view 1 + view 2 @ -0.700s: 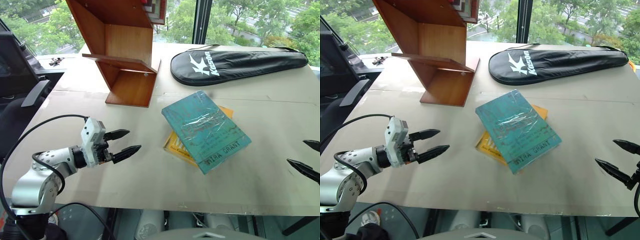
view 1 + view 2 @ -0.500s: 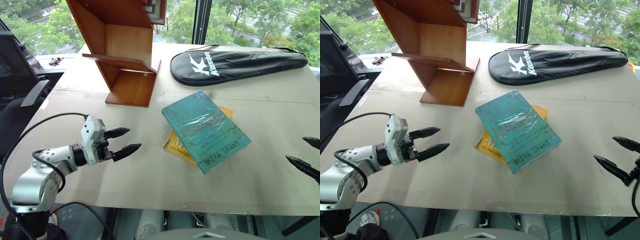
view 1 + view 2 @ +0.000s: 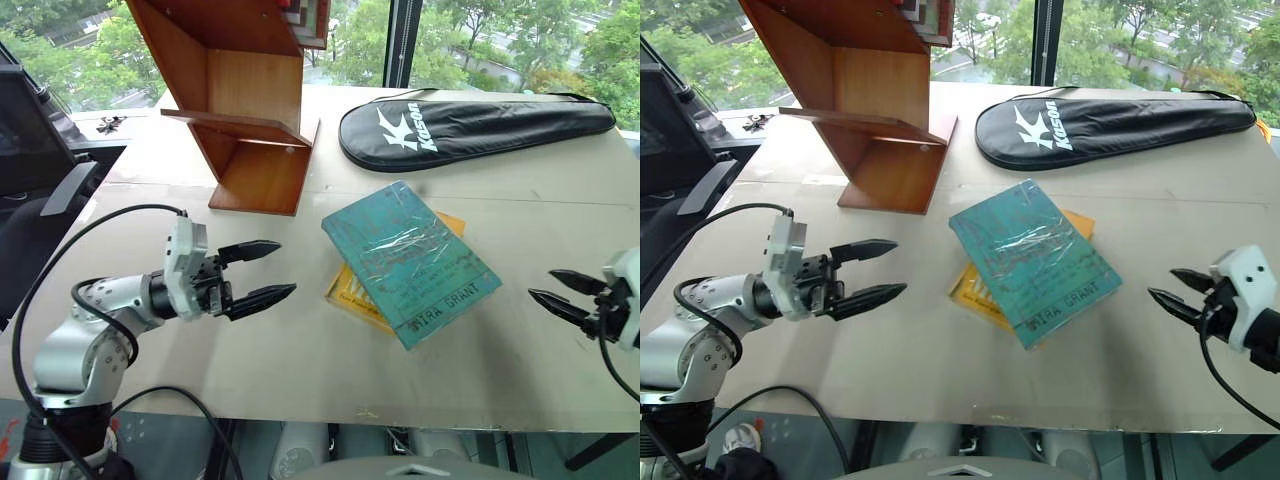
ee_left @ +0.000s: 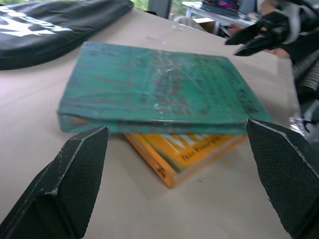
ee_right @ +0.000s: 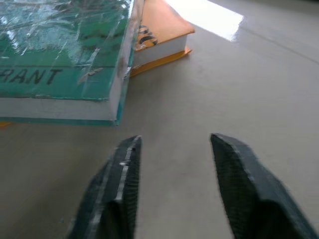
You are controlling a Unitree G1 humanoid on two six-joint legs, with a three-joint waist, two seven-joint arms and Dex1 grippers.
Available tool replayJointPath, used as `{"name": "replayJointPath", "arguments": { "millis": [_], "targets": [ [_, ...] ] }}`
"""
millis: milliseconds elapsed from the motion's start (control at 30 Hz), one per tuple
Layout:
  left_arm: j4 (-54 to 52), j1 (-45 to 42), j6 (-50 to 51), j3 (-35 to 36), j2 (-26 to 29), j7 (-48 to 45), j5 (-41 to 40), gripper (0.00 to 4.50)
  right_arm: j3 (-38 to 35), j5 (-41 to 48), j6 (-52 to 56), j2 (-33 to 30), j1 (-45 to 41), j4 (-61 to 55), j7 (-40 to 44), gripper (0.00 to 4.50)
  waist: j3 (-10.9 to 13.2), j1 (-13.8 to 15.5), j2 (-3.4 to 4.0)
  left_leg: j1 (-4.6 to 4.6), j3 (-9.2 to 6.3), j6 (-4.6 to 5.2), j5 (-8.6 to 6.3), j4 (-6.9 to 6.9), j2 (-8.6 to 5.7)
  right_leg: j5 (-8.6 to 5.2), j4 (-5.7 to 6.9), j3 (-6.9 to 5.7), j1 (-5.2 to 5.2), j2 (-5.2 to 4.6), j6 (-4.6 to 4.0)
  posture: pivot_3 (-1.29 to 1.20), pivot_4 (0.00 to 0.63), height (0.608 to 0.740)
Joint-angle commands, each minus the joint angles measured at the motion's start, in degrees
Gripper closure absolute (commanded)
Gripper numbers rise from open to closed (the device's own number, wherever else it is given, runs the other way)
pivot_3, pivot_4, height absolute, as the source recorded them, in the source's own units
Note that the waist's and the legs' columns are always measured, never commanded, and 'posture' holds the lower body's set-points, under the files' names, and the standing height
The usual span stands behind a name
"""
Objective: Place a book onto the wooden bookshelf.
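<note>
Your left gripper (image 3: 262, 272) hovers with jaws wide apart, level toward the teal-green plastic-wrapped book (image 3: 410, 260) lying atop a yellow-orange book (image 3: 358, 292) mid-table (image 3: 300, 350), reddish-brown wooden bookshelf (image 3: 245, 110) behind, and your right gripper (image 3: 558, 294) faces in, jaws narrowly apart, empty.

The teal, plastic-wrapped book (image 3: 410, 261) is lying flat at centre frame atop a yellow book (image 3: 362, 293); the reddish-brown wooden bookshelf (image 3: 240, 110) is standing upper left.
</note>
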Motion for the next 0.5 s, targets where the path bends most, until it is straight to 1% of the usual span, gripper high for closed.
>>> {"name": "replayJointPath", "arguments": {
  "millis": [33,67,167,300,400,500],
  "targets": [
    [-0.4,0.4,-1.8,1.5,0.7,-0.9,0.2,0.00,3.9,0.5,4.9,-2.7,0.5,-5.0,-0.1,4.46,0.0,0.0,-0.03,-0.01,0.00,0.00,0.00,0.00,0.00,0.00,-0.01,0.00,0.00,0.00,0.00,0.00,0.150,0.740],
    [-0.4,0.6,-2.0,1.4,0.6,-0.7,0.4,0.00,5.6,0.9,5.8,-3.3,0.1,-5.9,0.4,4.46,0.0,0.0,-0.03,-0.01,0.00,0.01,0.00,0.01,0.00,0.00,-0.01,0.00,0.00,0.00,0.00,0.00,0.150,0.740],
    [-1.3,2.3,-2.7,0.9,0.1,-0.3,0.8,0.00,10.9,2.2,7.5,-2.6,-6.0,-5.4,-0.1,4.46,0.0,-0.4,-0.08,-0.01,-0.01,0.01,0.00,0.01,0.00,0.00,-0.02,0.00,0.00,0.01,0.00,0.00,0.150,0.740],
    [-1.5,3.5,-3.3,0.8,-0.1,0.6,1.4,0.00,18.0,-1.1,7.3,-1.4,-14.7,-0.6,-1.6,4.46,0.0,-0.4,-0.11,0.01,0.01,0.01,0.00,0.01,0.01,0.00,-0.03,0.05,-0.01,0.04,0.00,0.00,0.150,0.740],
    [-1.6,4.1,-3.4,0.9,0.2,1.6,2.0,0.00,21.1,-2.3,6.4,-0.2,-19.2,2.5,-1.3,4.46,0.0,0.0,-0.12,-0.02,-0.01,0.01,0.00,0.01,0.01,0.00,-0.03,0.01,-0.02,0.03,0.00,0.00,0.150,0.740],
    [-1.8,4.4,-4.9,0.8,-0.5,5.0,4.8,0.00,23.2,-2.4,6.5,2.0,-24.1,5.3,-1.4,4.46,0.0,-0.1,-0.12,-0.07,-0.03,0.01,0.00,0.01,0.00,0.00,-0.04,-0.03,-0.04,0.01,0.00,0.00,0.150,0.740]
  ]
}}
